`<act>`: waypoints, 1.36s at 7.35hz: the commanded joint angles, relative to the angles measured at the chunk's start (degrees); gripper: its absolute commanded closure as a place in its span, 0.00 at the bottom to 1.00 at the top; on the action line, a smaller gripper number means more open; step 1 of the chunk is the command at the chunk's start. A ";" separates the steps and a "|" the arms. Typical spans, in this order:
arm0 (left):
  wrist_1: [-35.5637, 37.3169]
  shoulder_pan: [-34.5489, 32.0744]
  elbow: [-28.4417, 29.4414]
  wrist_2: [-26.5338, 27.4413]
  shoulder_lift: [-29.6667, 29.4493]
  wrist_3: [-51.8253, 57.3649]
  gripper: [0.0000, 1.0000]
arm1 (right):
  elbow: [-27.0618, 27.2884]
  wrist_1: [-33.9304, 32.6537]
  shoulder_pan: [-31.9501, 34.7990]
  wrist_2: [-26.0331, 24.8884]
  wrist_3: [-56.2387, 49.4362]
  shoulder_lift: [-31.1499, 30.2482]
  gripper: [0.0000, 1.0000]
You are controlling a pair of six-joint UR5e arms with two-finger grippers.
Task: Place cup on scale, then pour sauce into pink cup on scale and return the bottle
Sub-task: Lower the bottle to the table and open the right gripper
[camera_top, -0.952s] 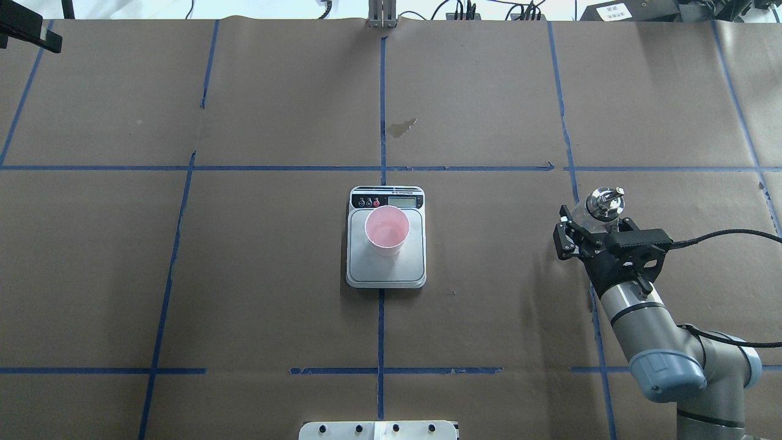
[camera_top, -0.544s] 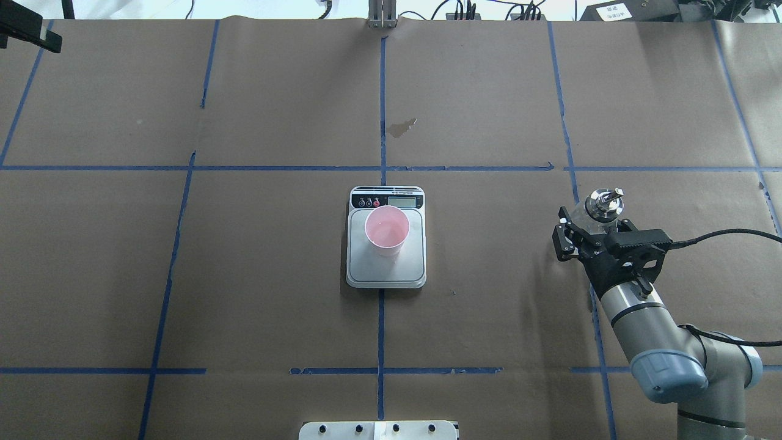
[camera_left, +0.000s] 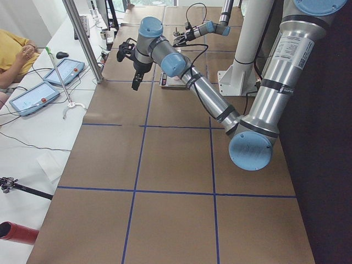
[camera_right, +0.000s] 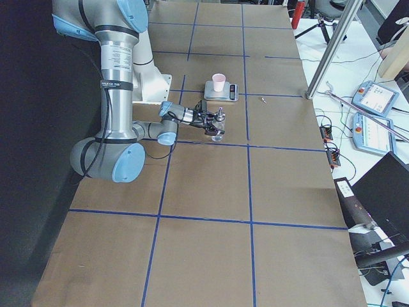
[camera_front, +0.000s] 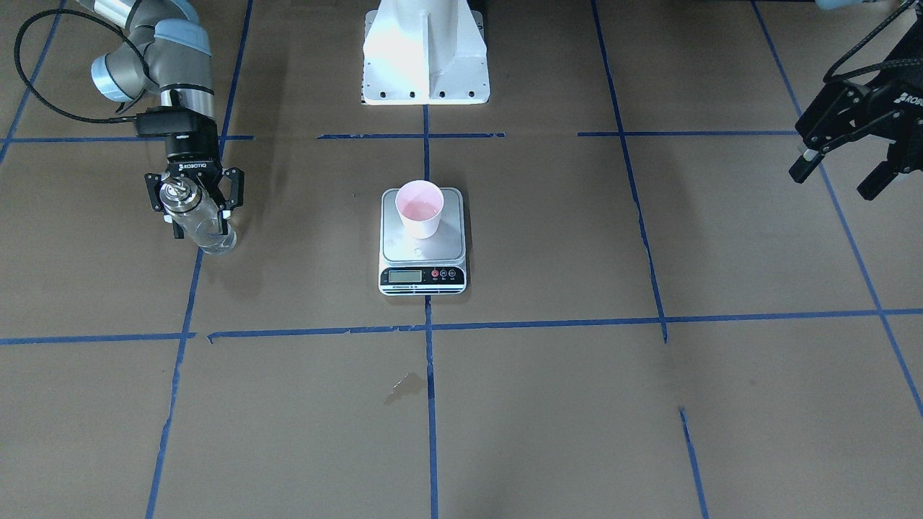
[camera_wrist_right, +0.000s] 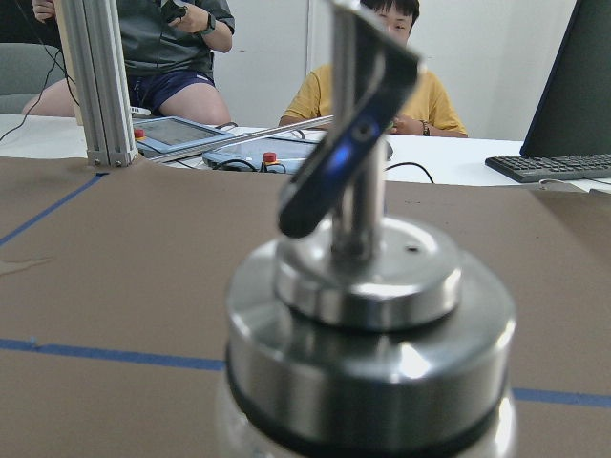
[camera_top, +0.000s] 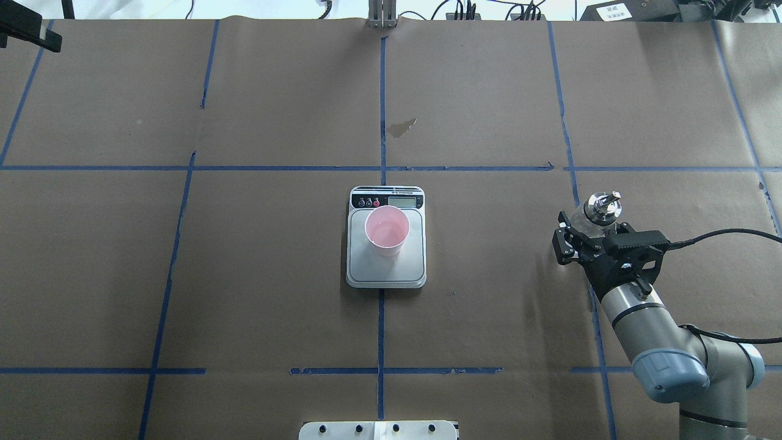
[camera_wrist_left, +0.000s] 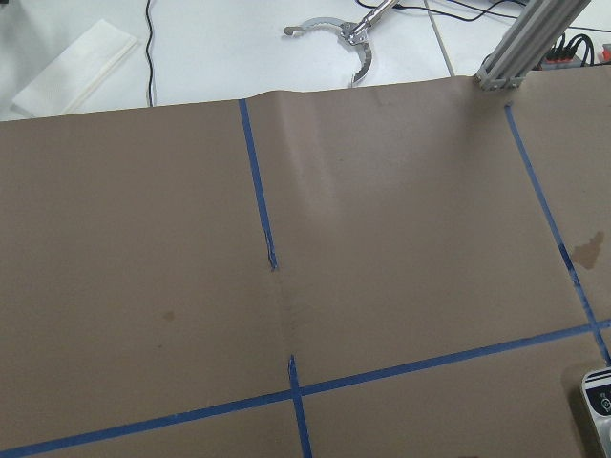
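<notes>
The pale pink cup [camera_top: 387, 229] stands upright on the silver scale [camera_top: 403, 269] at the table's middle; both also show in the front view, cup [camera_front: 420, 207] on scale [camera_front: 422, 249]. The cup seems to hold some liquid. My right gripper [camera_top: 591, 229] is shut on the clear glass bottle [camera_top: 602, 206] at the table's right side. The bottle [camera_front: 205, 234] is upright, its base at or just above the paper. Its silver spout cap [camera_wrist_right: 368, 315] fills the right wrist view. My left gripper [camera_front: 829, 186] is open and empty, raised far off at the left.
A small dark stain [camera_top: 402, 127] marks the paper beyond the scale. The robot's white base [camera_front: 425, 50] stands at the near edge. An aluminium post [camera_top: 382, 15] rises at the far edge. People and tablets [camera_wrist_right: 181, 134] are beyond it.
My right gripper and the bottle have shifted slightly back toward the robot. The cup, the scale and the left arm have not moved.
</notes>
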 commanded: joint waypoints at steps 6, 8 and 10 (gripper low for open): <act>0.00 0.00 -0.36 0.00 0.00 -0.20 0.13 | 0.30 0.44 0.01 0.62 0.04 -0.14 0.00; 0.00 -0.09 -0.36 0.00 0.09 -0.20 0.13 | 0.92 0.79 -0.25 0.54 0.21 -0.75 0.00; 0.09 -0.09 -0.36 0.00 0.18 -0.20 0.12 | 1.27 4.03 -2.17 0.01 0.30 -3.47 0.00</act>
